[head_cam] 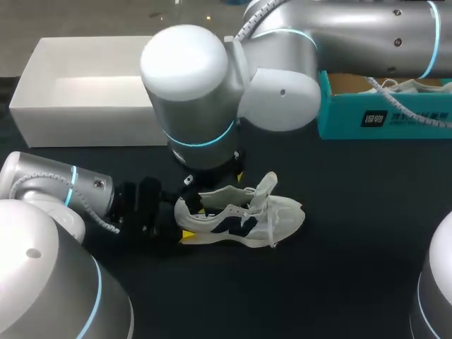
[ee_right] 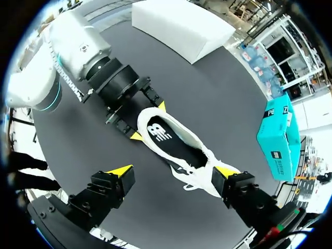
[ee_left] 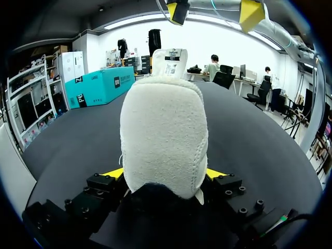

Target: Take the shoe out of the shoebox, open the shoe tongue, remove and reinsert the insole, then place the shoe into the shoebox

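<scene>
A white shoe (head_cam: 244,217) with a dark side logo lies on its sole on the black table, toe toward the right. My left gripper (head_cam: 186,221) is shut on its heel; in the left wrist view the heel (ee_left: 163,137) fills the gap between the yellow fingertips (ee_left: 115,173). The tongue (ee_left: 171,62) stands up behind it. My right gripper (ee_right: 174,175) hangs open above the shoe (ee_right: 176,142), one finger to each side and touching nothing. The black insole (ee_right: 162,134) lies inside the shoe. The teal shoebox (head_cam: 385,116) stands at the back right.
A white open box (head_cam: 85,95) stands at the back left. The teal shoebox holds another white shoe (head_cam: 406,88). My right arm's big wrist joint (head_cam: 191,92) hovers over the table's middle, partly hiding its gripper in the head view.
</scene>
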`<move>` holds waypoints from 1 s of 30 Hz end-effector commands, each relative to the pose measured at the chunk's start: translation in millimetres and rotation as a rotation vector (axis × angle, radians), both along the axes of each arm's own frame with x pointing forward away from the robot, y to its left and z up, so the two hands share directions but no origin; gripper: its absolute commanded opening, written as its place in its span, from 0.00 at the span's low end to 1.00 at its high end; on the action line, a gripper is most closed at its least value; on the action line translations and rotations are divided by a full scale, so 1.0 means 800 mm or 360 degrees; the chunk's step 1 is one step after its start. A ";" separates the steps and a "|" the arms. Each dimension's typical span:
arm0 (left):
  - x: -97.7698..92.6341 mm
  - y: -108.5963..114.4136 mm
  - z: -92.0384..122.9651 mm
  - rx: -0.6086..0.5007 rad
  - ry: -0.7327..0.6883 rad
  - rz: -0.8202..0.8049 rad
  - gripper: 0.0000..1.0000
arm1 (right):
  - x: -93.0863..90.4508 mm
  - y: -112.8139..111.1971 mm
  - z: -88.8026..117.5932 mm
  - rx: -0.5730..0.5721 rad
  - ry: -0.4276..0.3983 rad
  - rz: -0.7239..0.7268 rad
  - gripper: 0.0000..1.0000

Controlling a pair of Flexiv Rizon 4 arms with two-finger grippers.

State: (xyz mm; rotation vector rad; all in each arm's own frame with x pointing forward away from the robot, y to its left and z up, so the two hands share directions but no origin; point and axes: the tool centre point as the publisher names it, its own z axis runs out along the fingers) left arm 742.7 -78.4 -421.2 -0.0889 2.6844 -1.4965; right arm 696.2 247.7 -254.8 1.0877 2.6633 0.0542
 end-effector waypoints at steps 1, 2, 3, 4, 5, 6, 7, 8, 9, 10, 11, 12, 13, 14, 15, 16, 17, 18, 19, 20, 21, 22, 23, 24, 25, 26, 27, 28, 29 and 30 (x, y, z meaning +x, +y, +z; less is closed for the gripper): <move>-0.001 0.001 0.000 -0.0002 -0.0003 0.0001 0.00 | 0.001 -0.015 -0.002 0.0115 0.0021 0.0606 1.00; -0.001 0.001 0.000 -0.0002 -0.0003 0.0001 0.00 | 0.001 -0.015 -0.002 0.0115 0.0021 0.0606 1.00; -0.001 0.001 0.000 -0.0002 -0.0003 0.0001 0.00 | -0.004 -0.004 -0.011 0.0102 0.0067 0.0710 1.00; -0.001 0.001 0.000 -0.0002 -0.0003 0.0001 0.00 | -0.008 0.002 -0.018 0.0095 0.0086 0.0780 1.00; -0.001 0.001 0.000 -0.0002 -0.0003 0.0001 0.00 | -0.010 0.007 -0.023 0.0110 0.0113 0.0870 1.00; -0.001 0.001 0.000 -0.0002 -0.0003 0.0001 0.00 | -0.011 0.009 -0.026 0.0126 0.0126 0.0908 1.00; -0.001 0.001 0.000 -0.0002 -0.0003 0.0001 0.00 | -0.010 0.009 -0.028 0.0102 0.0140 0.0944 1.00; -0.001 0.001 0.000 -0.0002 -0.0003 0.0001 0.00 | -0.009 0.009 -0.030 0.0076 0.0149 0.0971 1.00; -0.001 0.001 0.000 -0.0002 -0.0003 0.0001 0.00 | -0.006 0.007 -0.032 0.0073 0.0161 0.0983 1.00; -0.001 0.001 0.000 -0.0002 -0.0003 0.0001 0.00 | -0.003 0.004 -0.033 0.0077 0.0166 0.1004 1.00; -0.001 0.001 0.000 -0.0002 -0.0003 0.0001 0.00 | 0.000 0.001 -0.033 0.0079 0.0169 0.1004 1.00; -0.001 0.001 0.000 -0.0002 -0.0003 0.0001 0.00 | 0.005 -0.002 -0.032 0.0061 0.0156 0.0985 0.65; -0.001 0.001 0.000 -0.0002 -0.0003 0.0001 0.00 | 0.008 -0.004 -0.031 0.0033 0.0156 0.0983 0.34; -0.001 0.001 0.000 -0.0002 -0.0003 0.0001 0.00 | 0.012 -0.006 -0.029 0.0018 0.0150 0.0983 0.09; -0.001 0.001 0.000 -0.0002 -0.0003 0.0001 0.00 | 0.015 -0.007 -0.026 0.0012 0.0141 0.0981 0.00; -0.001 0.001 0.000 -0.0002 -0.0003 0.0001 0.00 | 0.019 -0.007 -0.025 0.0000 0.0139 0.0986 0.00; -0.001 0.001 0.000 -0.0002 -0.0003 0.0001 0.00 | 0.022 -0.008 -0.024 -0.0011 0.0135 0.0987 0.00; -0.001 0.001 0.000 -0.0002 -0.0003 0.0001 0.00 | 0.025 -0.007 -0.023 -0.0029 0.0128 0.0977 0.00; -0.001 0.001 0.000 -0.0002 -0.0003 0.0001 0.00 | 0.028 -0.007 -0.023 -0.0041 0.0127 0.0964 0.00; -0.001 0.001 0.000 -0.0002 -0.0003 0.0001 0.00 | 0.033 -0.009 -0.024 -0.0060 0.0120 0.0905 0.00; -0.001 0.001 0.000 -0.0002 -0.0003 0.0001 0.00 | 0.036 -0.011 -0.024 -0.0069 0.0121 0.0880 0.00; -0.001 0.001 0.000 -0.0002 -0.0003 0.0001 0.00 | 0.036 -0.011 -0.024 -0.0069 0.0121 0.0880 0.00; -0.001 0.001 0.000 -0.0002 -0.0003 0.0001 0.00 | 0.036 -0.011 -0.024 -0.0069 0.0121 0.0880 0.00; -0.001 0.001 0.000 -0.0002 -0.0003 0.0001 0.00 | 0.036 -0.011 -0.024 -0.0069 0.0121 0.0880 0.00; -0.001 0.001 0.000 -0.0002 -0.0003 0.0001 0.00 | 0.036 -0.011 -0.024 -0.0069 0.0121 0.0880 0.00; -0.001 0.001 0.000 -0.0002 -0.0003 0.0001 0.00 | 0.036 -0.011 -0.024 -0.0069 0.0121 0.0880 0.00; -0.001 0.001 0.000 -0.0002 -0.0003 0.0001 0.00 | 0.036 -0.011 -0.024 -0.0069 0.0121 0.0880 0.00; -0.001 0.001 0.000 -0.0002 -0.0003 0.0001 0.00 | 0.036 -0.011 -0.024 -0.0069 0.0121 0.0880 0.00; -0.001 0.001 0.000 -0.0002 -0.0003 0.0001 0.00 | 0.036 -0.011 -0.024 -0.0069 0.0121 0.0880 0.00; -0.001 0.001 0.000 -0.0002 -0.0003 0.0001 0.00 | 0.036 -0.011 -0.024 -0.0069 0.0121 0.0880 0.00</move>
